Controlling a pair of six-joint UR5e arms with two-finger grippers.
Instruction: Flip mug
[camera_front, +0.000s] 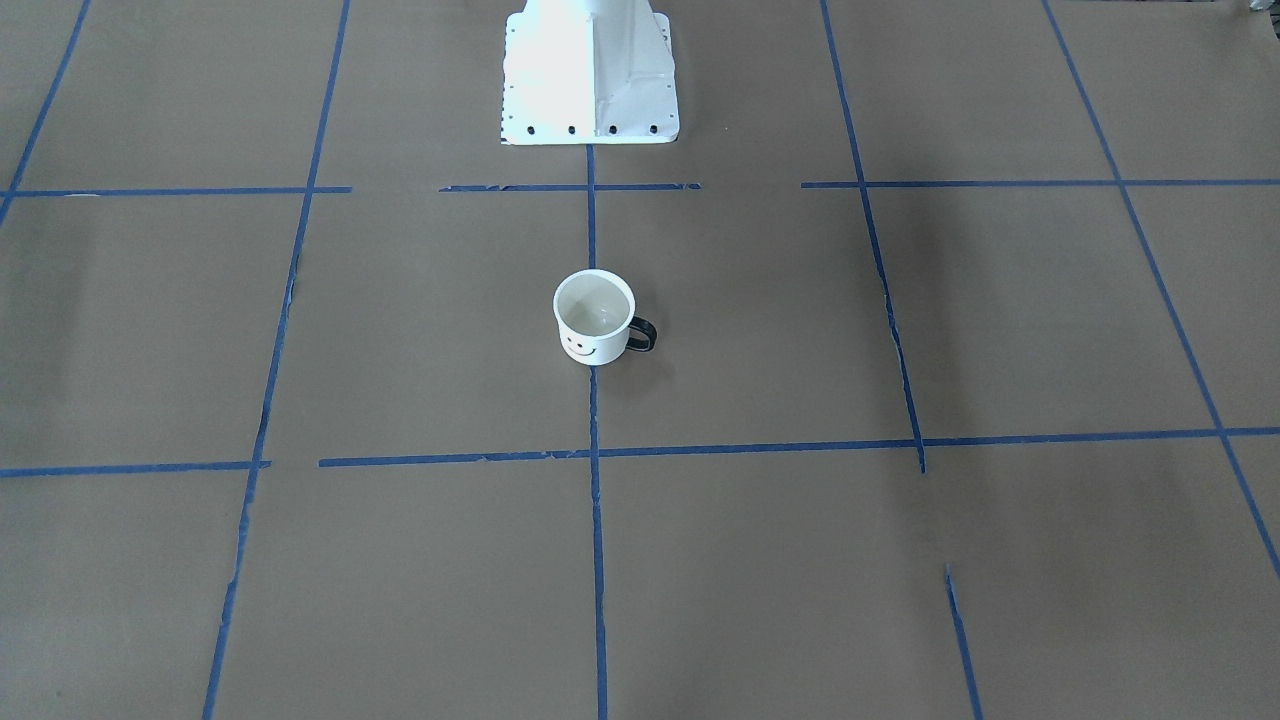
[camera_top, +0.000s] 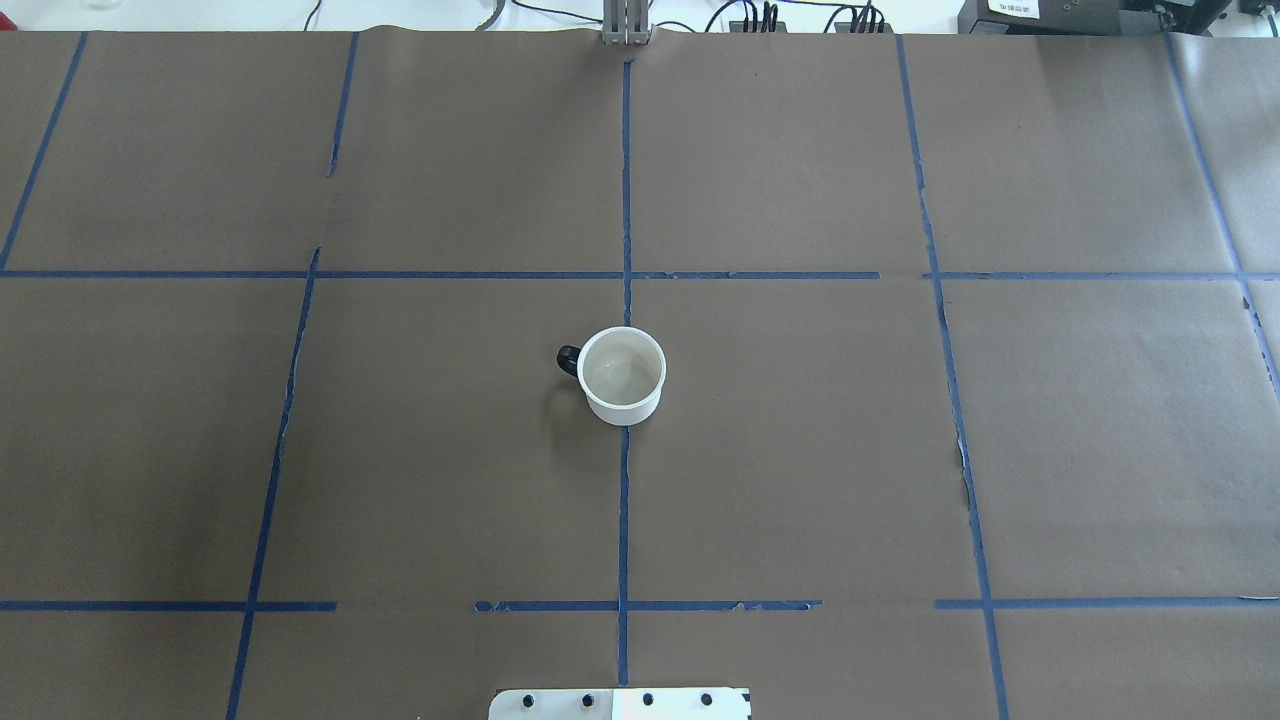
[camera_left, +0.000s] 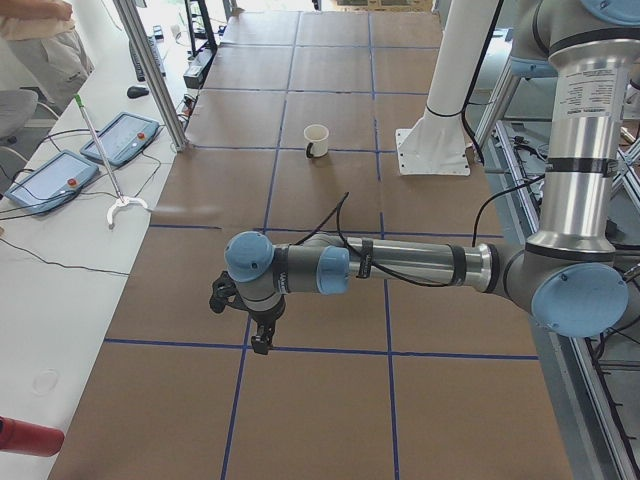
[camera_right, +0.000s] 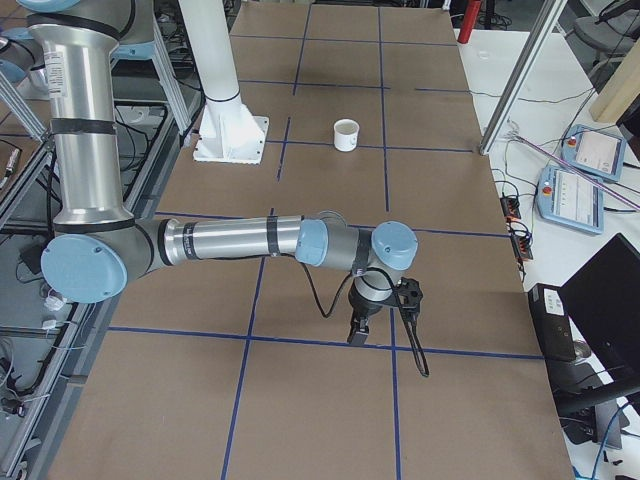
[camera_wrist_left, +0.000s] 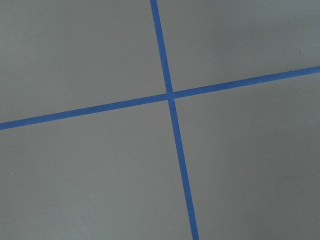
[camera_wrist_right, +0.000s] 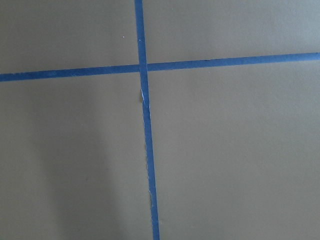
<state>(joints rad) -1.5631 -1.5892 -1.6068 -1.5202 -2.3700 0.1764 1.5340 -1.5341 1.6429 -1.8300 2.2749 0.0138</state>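
Mug (camera_front: 594, 325) stands upright, mouth up, on the centre tape line just in front of the white pedestal (camera_front: 590, 80), its handle toward my left arm's side. Left gripper (camera_left: 262, 340) and right gripper (camera_right: 357, 333) hang low, well apart from the pedestal at opposite table ends. Neither has hold of the mug, and I cannot tell how far either is open. My worry: the smooth round wall slips mid-turn and the mug rolls across the brown paper (camera_top: 800, 450), gridded in blue tape (camera_top: 624, 520). Pendants (camera_left: 120, 140) lie across the table from the pedestal.
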